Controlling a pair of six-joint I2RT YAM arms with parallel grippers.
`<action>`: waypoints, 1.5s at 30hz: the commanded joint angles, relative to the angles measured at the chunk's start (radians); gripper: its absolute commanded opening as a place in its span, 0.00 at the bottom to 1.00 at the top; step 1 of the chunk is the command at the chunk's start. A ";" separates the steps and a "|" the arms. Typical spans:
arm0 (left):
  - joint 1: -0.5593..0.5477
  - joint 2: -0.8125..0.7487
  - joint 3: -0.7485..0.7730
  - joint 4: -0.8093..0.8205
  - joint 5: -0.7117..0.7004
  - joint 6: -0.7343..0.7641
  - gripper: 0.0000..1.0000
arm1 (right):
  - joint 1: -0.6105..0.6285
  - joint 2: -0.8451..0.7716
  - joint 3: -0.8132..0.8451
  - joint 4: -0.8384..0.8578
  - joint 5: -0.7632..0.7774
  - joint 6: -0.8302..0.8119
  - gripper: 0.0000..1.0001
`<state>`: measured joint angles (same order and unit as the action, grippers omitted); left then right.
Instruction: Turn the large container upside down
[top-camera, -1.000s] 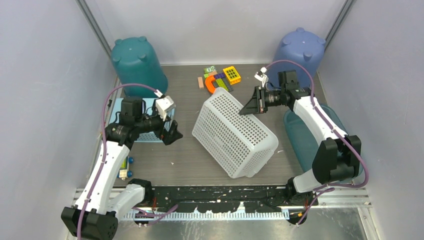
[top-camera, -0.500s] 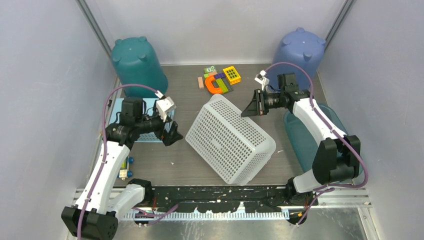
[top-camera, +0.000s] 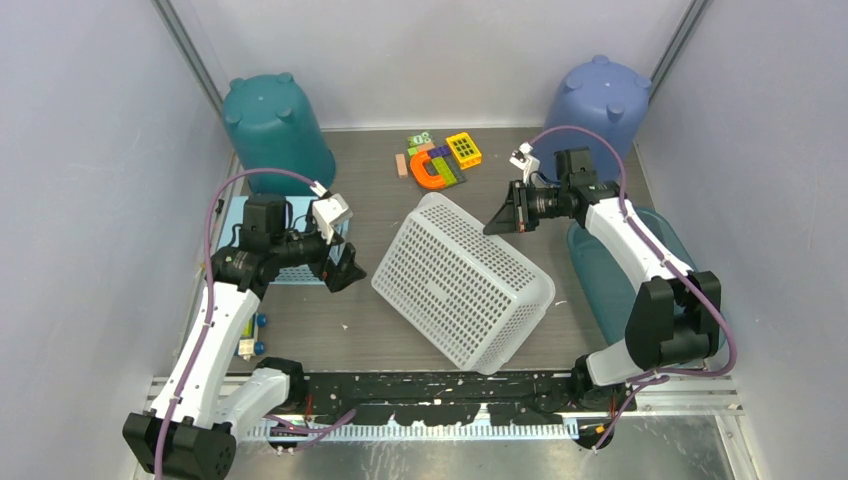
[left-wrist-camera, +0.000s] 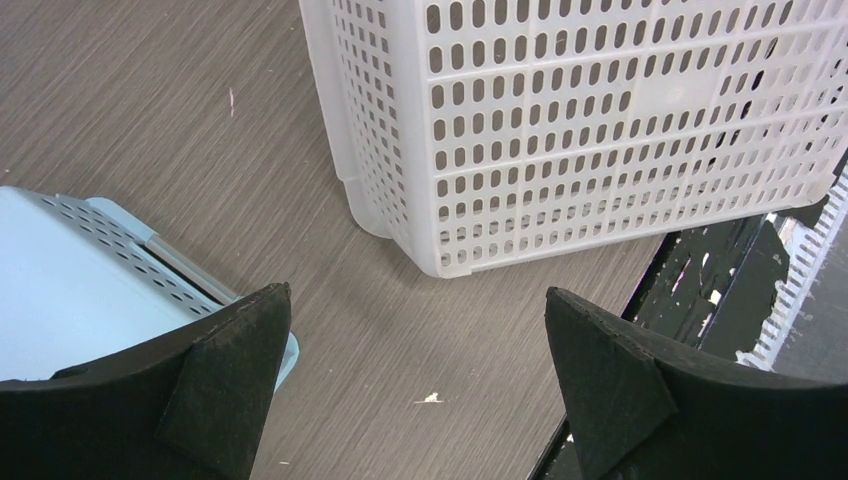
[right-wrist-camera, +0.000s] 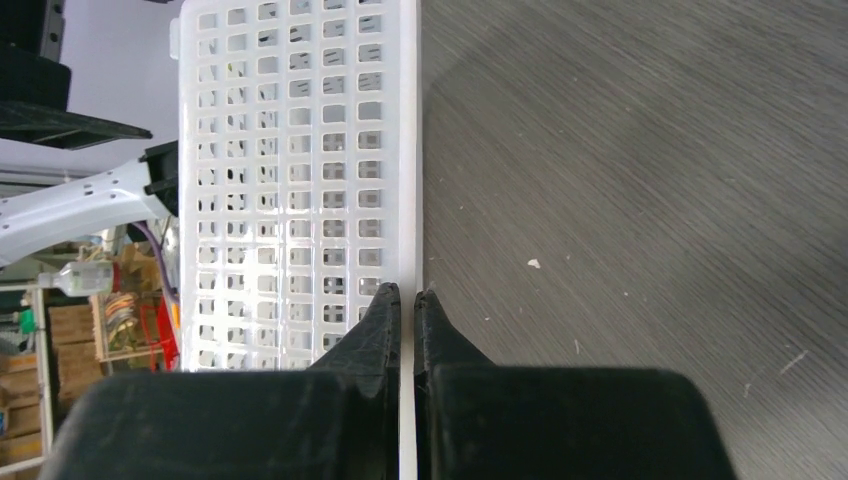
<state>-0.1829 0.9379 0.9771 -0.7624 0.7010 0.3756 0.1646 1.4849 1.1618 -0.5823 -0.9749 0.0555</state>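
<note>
The large container (top-camera: 462, 282), the white perforated basket, is still being turned. A second ago it was propped up at a tilt with its far end in the air. Now it is still tilted in the middle of the tabletop (top-camera: 370, 335), slightly nearer my left side, with its perforated base facing up. In the left wrist view its flared rim sits down on the wood, but I judge the flip is still under way.

My right pincer (top-camera: 490, 226) has closed over that same second. Its fingers stand together, tips right at the basket's far long edge. From the right wrist view I cannot be sure whether they nip a sliver of that edge or merely sit beside it; it looks more like a nip.

My left pincer (left-wrist-camera: 415, 300) has not moved. It hangs fully apart over bare tabletop, just clear of the basket's near corner, holding nothing, with the pale blue tray (left-wrist-camera: 60, 270) beside it.

What remains, I think, is to finish turning the basket and set it down with my right pincer.
</note>
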 joint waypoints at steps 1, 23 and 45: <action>0.000 -0.011 -0.003 0.005 0.030 0.014 1.00 | 0.002 -0.064 -0.013 0.071 0.097 0.030 0.01; 0.000 -0.011 -0.005 0.005 0.027 0.013 1.00 | -0.071 -0.061 -0.065 0.184 0.252 0.167 0.01; 0.001 -0.005 -0.006 0.009 0.028 0.010 1.00 | -0.091 -0.115 -0.105 0.251 0.207 0.204 0.01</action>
<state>-0.1829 0.9382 0.9752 -0.7628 0.7013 0.3756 0.0772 1.4292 1.0634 -0.3775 -0.7471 0.2470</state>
